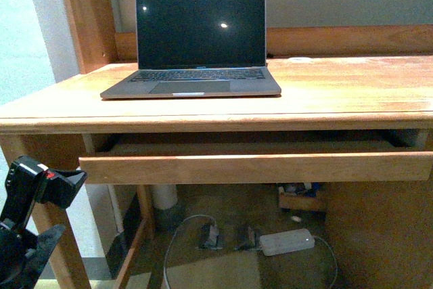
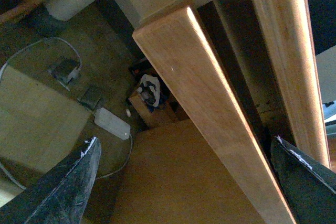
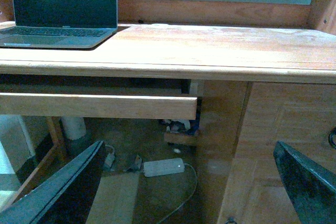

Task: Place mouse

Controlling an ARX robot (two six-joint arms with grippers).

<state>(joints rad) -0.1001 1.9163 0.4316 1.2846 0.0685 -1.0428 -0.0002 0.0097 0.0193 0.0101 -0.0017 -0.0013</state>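
Black left gripper (image 2: 185, 141) sits low at the far left of the front view, beside the leg of the wooden desk (image 1: 338, 93) and below the desktop. Its wrist view shows the two fingers (image 2: 68, 187) spread wide apart with nothing between them, looking along the underside of the pull-out shelf (image 1: 257, 167). Laptop (image 1: 196, 38): open, screen dark, standing on the left half of the desktop, near the front edge. The shelf hangs just under the desktop and is drawn partly out; what lies on it cannot be seen from these angles. On the floor beneath, going rightward: a white power adapter (image 1: 287, 241) with its cord, a small white disc (image 1: 295, 218) just behind it, and a low wooden box (image 1: 301, 199) holding odds and ends. Right gripper (image 3: 189, 144): out of the front view. Its wrist view shows its fingers (image 3: 63, 192) parted wide and empty, facing the right end of the shelf and the desk's side panel. Mouse: not visible in any of the three views, so its position cannot be told.
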